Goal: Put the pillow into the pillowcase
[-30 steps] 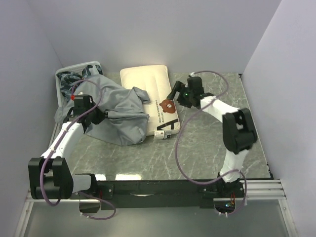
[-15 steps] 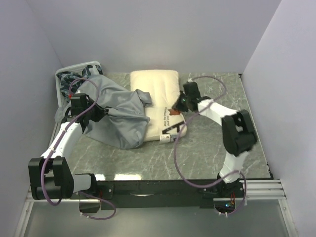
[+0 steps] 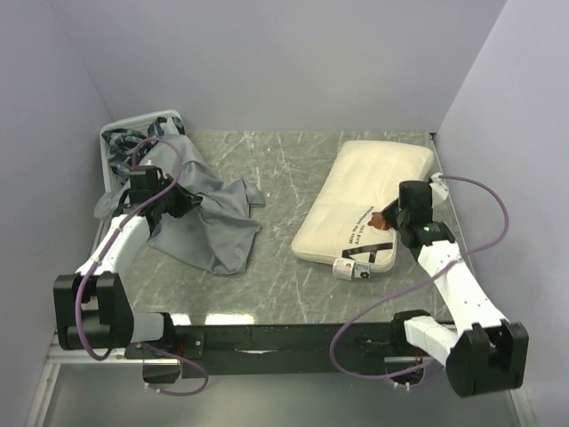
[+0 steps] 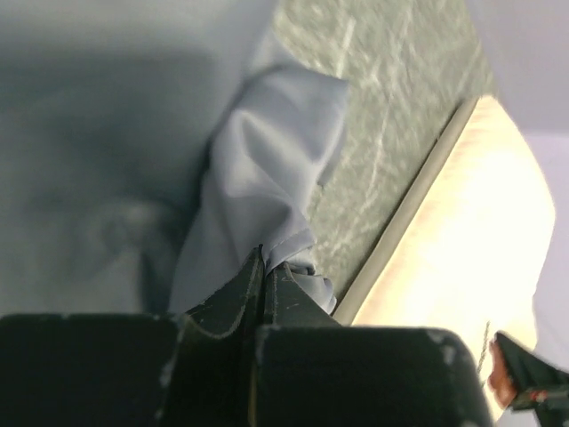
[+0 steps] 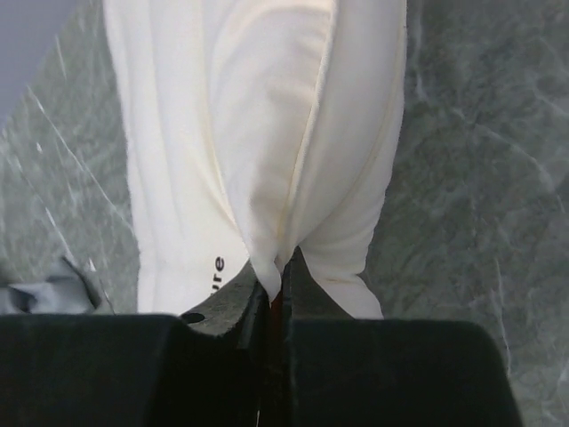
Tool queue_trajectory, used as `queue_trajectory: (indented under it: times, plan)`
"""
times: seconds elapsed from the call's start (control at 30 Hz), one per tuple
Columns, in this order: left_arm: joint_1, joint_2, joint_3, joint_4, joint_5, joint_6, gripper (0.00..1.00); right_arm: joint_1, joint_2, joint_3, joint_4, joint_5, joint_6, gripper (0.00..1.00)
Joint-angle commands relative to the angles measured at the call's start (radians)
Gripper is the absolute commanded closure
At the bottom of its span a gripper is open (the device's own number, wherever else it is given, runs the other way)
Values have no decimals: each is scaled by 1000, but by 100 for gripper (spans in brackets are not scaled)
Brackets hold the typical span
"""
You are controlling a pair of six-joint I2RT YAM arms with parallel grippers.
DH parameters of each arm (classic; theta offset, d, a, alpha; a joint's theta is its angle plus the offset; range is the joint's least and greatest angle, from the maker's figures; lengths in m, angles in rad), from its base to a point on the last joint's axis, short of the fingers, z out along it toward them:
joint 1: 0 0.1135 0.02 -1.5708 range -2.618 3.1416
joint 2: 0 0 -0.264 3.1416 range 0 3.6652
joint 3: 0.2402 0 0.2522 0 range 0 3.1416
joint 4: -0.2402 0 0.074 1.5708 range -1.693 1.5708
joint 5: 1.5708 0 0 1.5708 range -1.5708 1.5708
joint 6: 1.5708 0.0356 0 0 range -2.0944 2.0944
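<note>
Pinching a fold of the pillow (image 5: 267,133), the right gripper (image 5: 276,280) reaches forward beside its small black print (image 3: 359,228); the left gripper (image 4: 264,267) clamps the pillowcase (image 4: 258,160).

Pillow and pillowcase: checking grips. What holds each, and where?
Left jaws pinch a bunched fold of the pillowcase; right jaws pinch the pillow's fabric beside the bear print.

black print on the pillow (image 3: 364,206), partly readable from above, only "ure" legible in right wrist view
</note>
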Motion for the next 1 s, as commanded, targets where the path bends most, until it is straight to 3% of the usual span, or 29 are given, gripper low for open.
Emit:
queue_trajectory:
  times: [0.0,0.1,0.13,0.2,0.3,0.33,0.37,0.47,0.63,0.73,0.83,0.97]
  plan:
    - [-62,72,112,13,138,110,95,0,-176,-63,22,111,113,100]
    - [-146,107,166,-30,113,165,90,20,-347,-213,95,70,170,100]
    - [-187,121,176,-31,110,180,82,36,-367,-244,126,44,169,85]
    - [-217,126,181,-38,78,185,76,86,-326,-251,131,19,150,67]
    - [-251,119,160,-25,55,190,51,185,-237,-152,38,66,88,55]
    - [-264,118,164,-31,43,208,45,222,-239,-130,22,89,77,42]
    - [-272,112,167,-42,18,214,34,270,-243,-111,8,108,62,35]
    - [-283,71,167,-71,-74,211,18,410,-239,-24,-45,123,45,24]
    - [-289,-15,146,-114,-222,170,12,615,-153,87,-38,150,34,15]
    - [-289,-54,120,-119,-267,130,15,617,-1,130,-1,8,-6,16]
    - [-291,-101,95,-130,-298,102,17,651,123,191,28,-30,-55,16]
    - [-291,-135,77,-134,-338,70,14,654,420,409,9,-137,-174,17]
